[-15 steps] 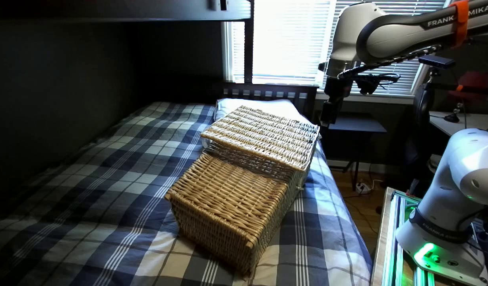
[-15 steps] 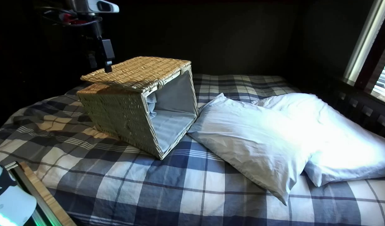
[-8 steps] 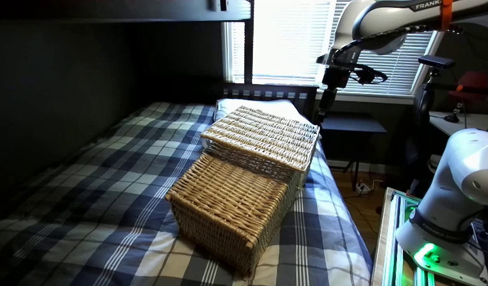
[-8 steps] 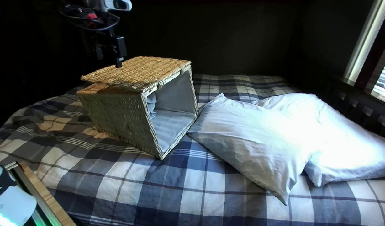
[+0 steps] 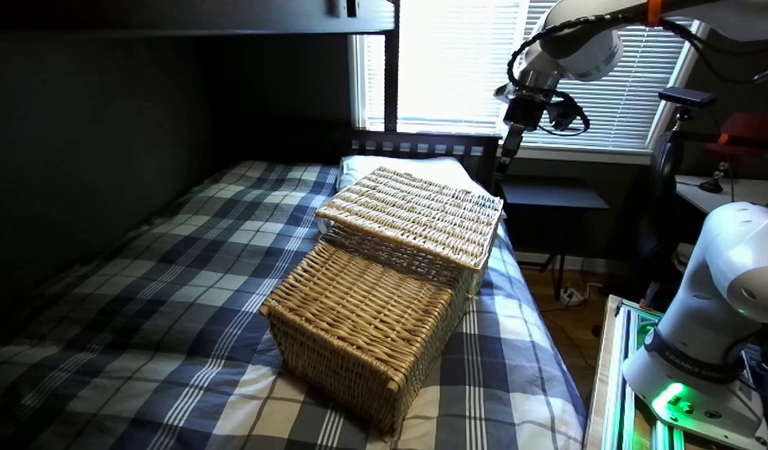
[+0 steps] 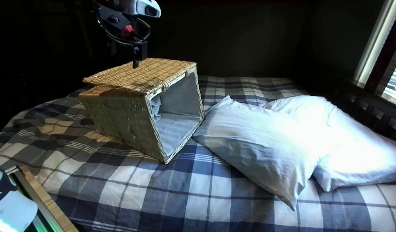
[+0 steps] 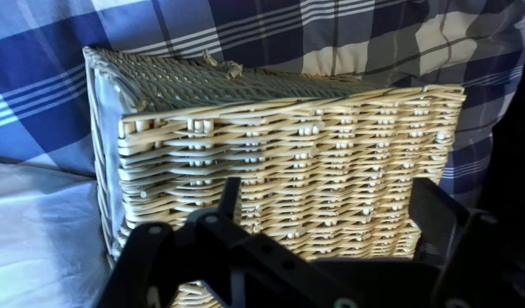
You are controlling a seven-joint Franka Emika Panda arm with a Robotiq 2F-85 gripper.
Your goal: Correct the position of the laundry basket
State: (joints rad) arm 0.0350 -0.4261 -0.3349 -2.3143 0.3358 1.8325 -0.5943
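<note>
The tan wicker laundry basket [image 5: 359, 312] lies on its side on the bed, its open end with the pale liner [image 6: 180, 129] facing the pillows. Its woven lid [image 6: 146, 72] rests folded back over the upper side, its free edge slightly raised. My gripper [image 7: 328, 192] is open, with nothing between its fingers. In the wrist view it hangs over the lid [image 7: 309, 158]. In an exterior view the gripper [image 5: 503, 167] is beyond the lid's far right corner. In both exterior views I cannot tell the exact gap between fingertips and wicker.
White pillows [image 6: 256, 141] lie beside the basket's open end; one corner meets its rim. A plaid bedspread [image 5: 190, 262] covers the bed. An upper bunk [image 5: 190, 15] hangs above. A dark small table [image 5: 556, 192] stands by the bed's side near the window.
My gripper has moved to the right over the lid in an exterior view, and the arm and wrist have tilted. The basket and pillows have not moved.
</note>
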